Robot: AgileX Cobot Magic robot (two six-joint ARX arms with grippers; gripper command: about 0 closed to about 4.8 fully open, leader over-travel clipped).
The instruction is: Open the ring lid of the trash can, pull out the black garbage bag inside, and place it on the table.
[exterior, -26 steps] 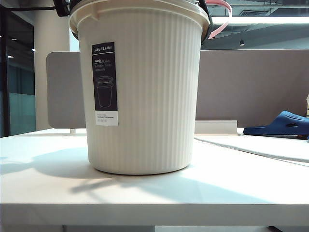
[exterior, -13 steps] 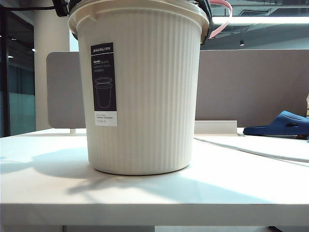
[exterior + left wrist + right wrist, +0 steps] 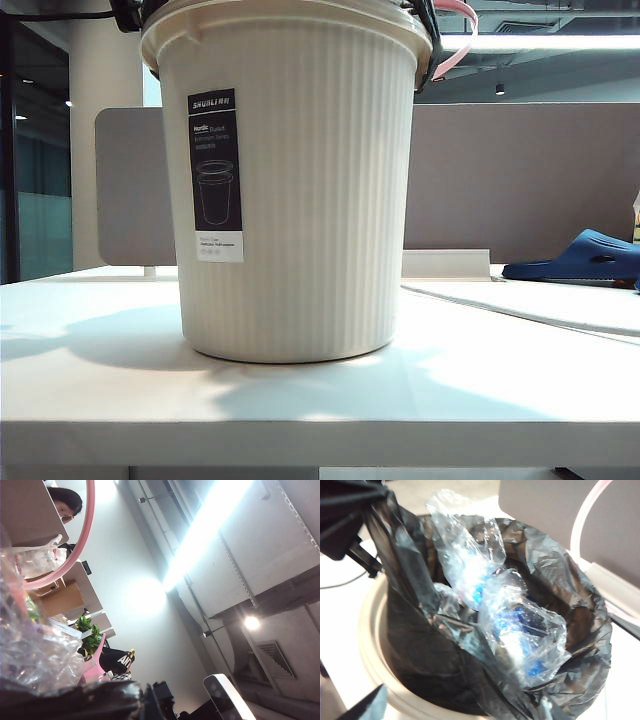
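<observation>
The bag [image 3: 435, 645] sat inside the can [image 3: 300, 200], its black film draped over the cream rim and standing open at the mouth, with crumpled clear plastic [image 3: 515, 625] showing blue inside it piled in the middle. The can stood upright on the table [image 3: 100, 400], its tall black label [image 3: 217, 175] facing the exterior camera. The ring [image 3: 458, 35] was off the rim: a pink arc of it rose tilted above the can's right shoulder in the exterior view, and the right wrist view showed a pale pink curve [image 3: 582, 517] of it beside the bag against the grey partition [image 3: 520, 180]. The left gripper [image 3: 145, 705] was at the can's left rim, its jaws pressed together, with dark film bunched just beside it; whether it pinched that film could not be told. The left wrist view looked up past the ring at the ceiling lights. The right gripper [image 3: 367, 707] hung over the can's mouth, its jaws well apart, though whether they were still moving could not be told. A blue slipper [image 3: 585, 255] lay on the far desk to the right.
</observation>
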